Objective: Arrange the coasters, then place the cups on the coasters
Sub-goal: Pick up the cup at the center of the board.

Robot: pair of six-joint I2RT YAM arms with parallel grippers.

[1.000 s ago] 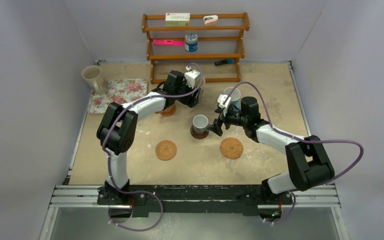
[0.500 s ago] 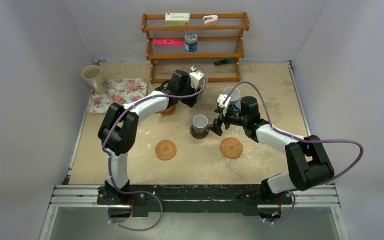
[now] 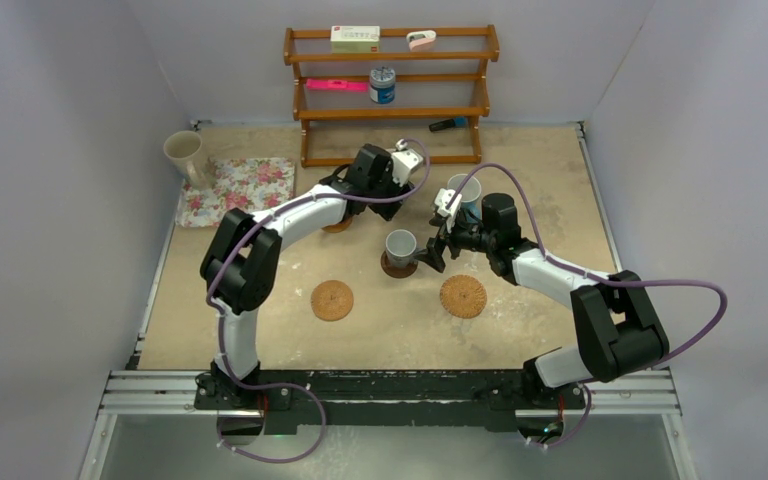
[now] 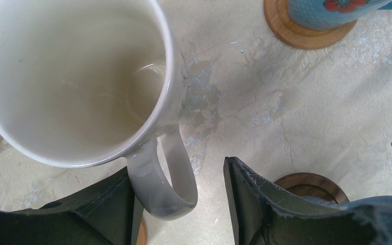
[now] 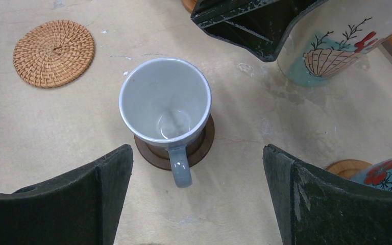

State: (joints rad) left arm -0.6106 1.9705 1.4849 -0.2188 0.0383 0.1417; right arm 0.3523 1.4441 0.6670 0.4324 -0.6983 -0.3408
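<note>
You can count five coasters. A woven coaster lies near left and a second woven coaster near right, both bare. A dark coaster sits under the grey mug and a tan coaster under the blue cup. A fifth coaster is half hidden by your left arm.

Four cups show. From above, the decorated cream mug is hidden. Your left gripper straddles its handle loosely, with a gap at one finger. Your right gripper is spread wide, empty, facing the grey mug's handle. A plain cream cup stands far left by the floral tray.
</note>
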